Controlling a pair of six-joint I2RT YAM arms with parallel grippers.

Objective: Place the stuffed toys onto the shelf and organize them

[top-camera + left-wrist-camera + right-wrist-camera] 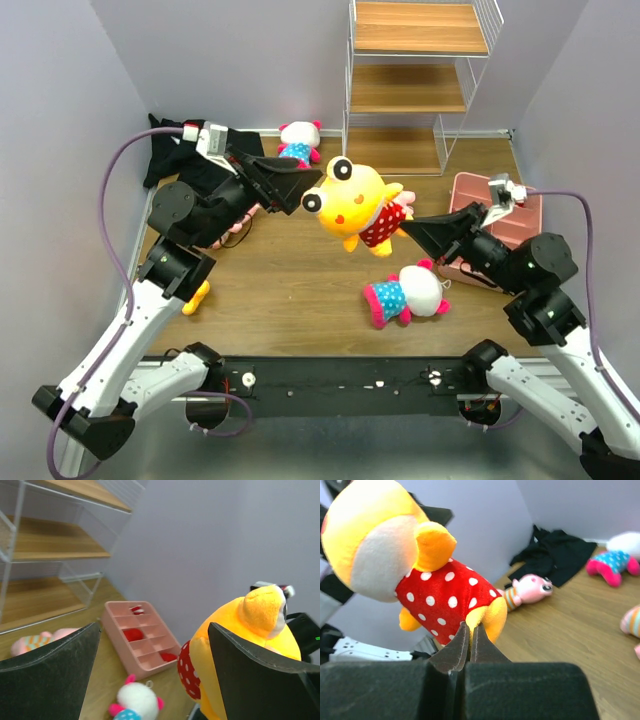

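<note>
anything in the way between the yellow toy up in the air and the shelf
Nothing visible: the yellow toy, pinched by the right gripper, has an open path to the shelf.

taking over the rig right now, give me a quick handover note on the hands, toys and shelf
Left hand: open beside the held yellow toy's head, not gripping.
Right hand: shut on the held yellow toy at its lower edge, holding it in the air.
On the table: front blue-dress toy, back blue-dress toy, second yellow toy half under the left arm, first pink toy, second pink toy.
Done: no toy on the shelf yet.
Left: shelve all six, probably the held one first.
</note>
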